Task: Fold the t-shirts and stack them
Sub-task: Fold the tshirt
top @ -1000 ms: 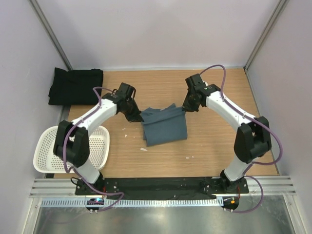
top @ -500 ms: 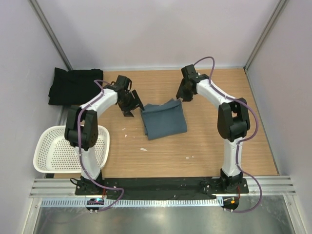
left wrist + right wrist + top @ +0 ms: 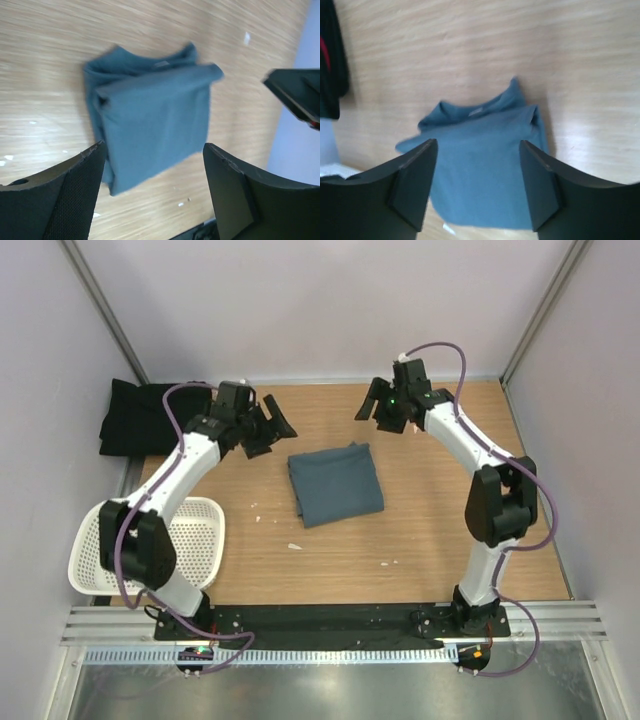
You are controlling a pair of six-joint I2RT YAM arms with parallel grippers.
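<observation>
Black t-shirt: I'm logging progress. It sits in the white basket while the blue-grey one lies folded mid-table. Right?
Not quite. The top external view shows the black t-shirt lying at the far left corner of the table, outside the white basket. The blue-grey t-shirt does lie folded mid-table.

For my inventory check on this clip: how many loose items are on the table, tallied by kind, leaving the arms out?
T-shirts: 2 (slate blue-grey t-shirt, folded in the middle; black t-shirt, far left corner)
Baskets: 1 (white perforated basket, near left edge)
Total: 3
</observation>
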